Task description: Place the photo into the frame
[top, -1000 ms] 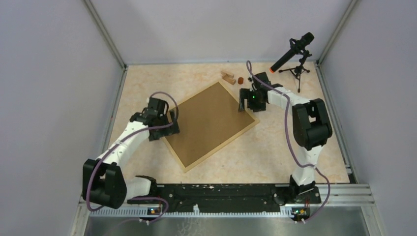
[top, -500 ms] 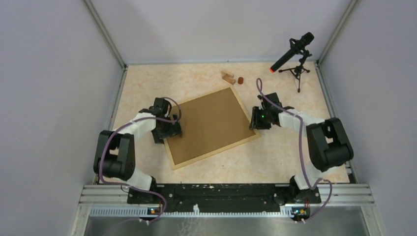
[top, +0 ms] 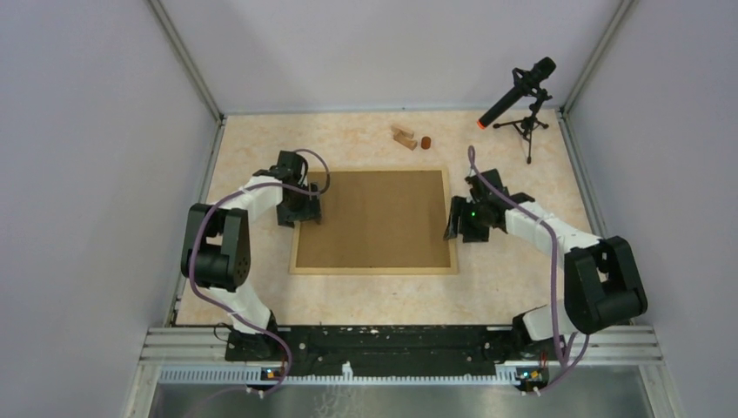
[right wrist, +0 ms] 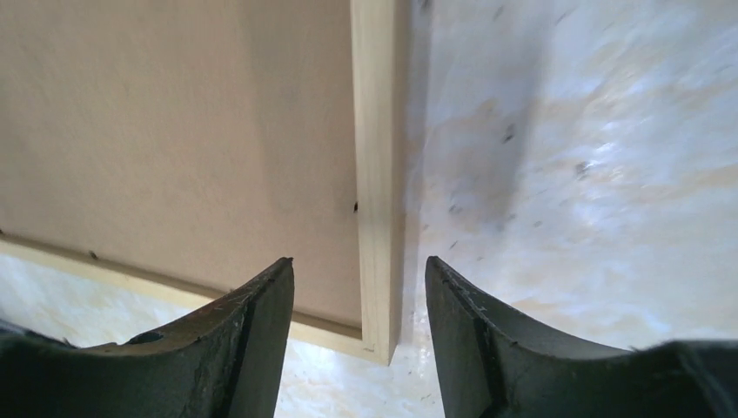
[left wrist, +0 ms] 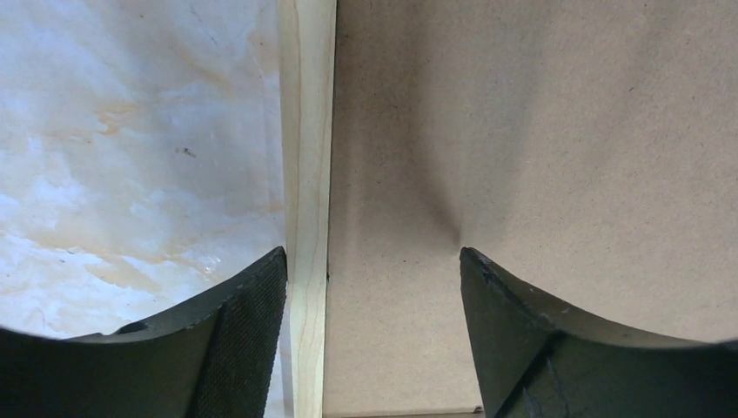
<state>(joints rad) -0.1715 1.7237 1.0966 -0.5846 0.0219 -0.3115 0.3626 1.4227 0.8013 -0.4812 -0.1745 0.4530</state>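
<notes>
The frame point(top: 374, 266) lies flat on the marbled table point(top: 252, 144), back up, w/ the brown backing board point(top: 374, 218) filling it. Its front faces down and can't be seen. It sits btwn the two grippers.

The left gripper point(left wrist: 372, 261) has its fingers wide apart, holding nothing. They straddle the left rail point(left wrist: 306, 174). In the wrist view the pale rail runs straight ahead just inside the left finger point(left wrist: 248, 335), almost at its inner edge, w/ bare table outside that finger. The right finger point(left wrist: 540, 348) is over the board, well in from the rail. Can't tell if the tips touch the board. In the top view these fingers are about midway along the rail.

The right gripper point(right wrist: 358, 266) has its fingers parted at a narrower gap, nothing clamped. The right rail point(right wrist: 376, 174) runs ahead btwn them, closer to the right finger point(right wrist: 496, 348), w/ a strip of board btwn the rail and the left finger point(right wrist: 235, 348). A frame corner shows low in the gap. Bare table lies outside the right finger. Contact w/ the rail: can't tell.

Well beyond both sets of fingers, on the far side of the table, are wooden blocks point(top: 403, 137) w/ a small brown cylinder point(top: 426, 143) just beside them. A mic point(top: 520, 90) on a tripod stands further off, beyond the right gripper's fingers.
</notes>
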